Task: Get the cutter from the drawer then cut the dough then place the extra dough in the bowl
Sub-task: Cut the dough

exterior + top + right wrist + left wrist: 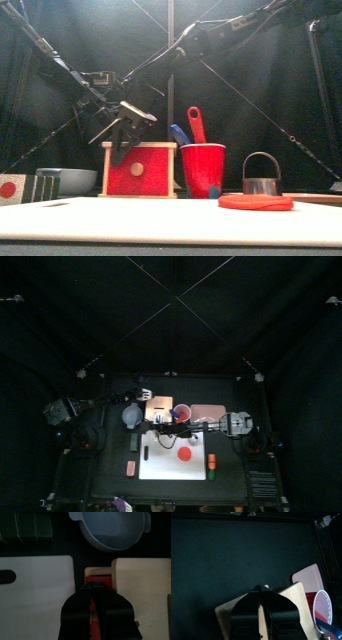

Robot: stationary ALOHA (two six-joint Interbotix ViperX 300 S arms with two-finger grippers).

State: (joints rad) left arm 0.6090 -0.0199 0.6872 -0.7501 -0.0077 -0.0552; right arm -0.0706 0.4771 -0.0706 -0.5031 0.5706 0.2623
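The pale wooden box (138, 146) with its red drawer front (138, 170) stands behind the white cutting board (160, 220). My right gripper (93, 586) reaches past the middle and hangs over the drawer front (103, 579), jaws together with nothing held. My left gripper (261, 589) hovers shut above the box top (294, 594). The metal cutter (261, 176) stands upright at the board's right. Just in front of it, a flat red dough disc (254, 202) lies on the board. The blue-grey bowl (112, 529) sits beside the box.
A red cup (203, 168) holding a blue and a red toy knife stands right of the box, with the pink tray (209, 413) to the right of it. Dark green sushi blocks (25, 526) lie near the bowl. A small white and red toy (8, 188) sits at the far left.
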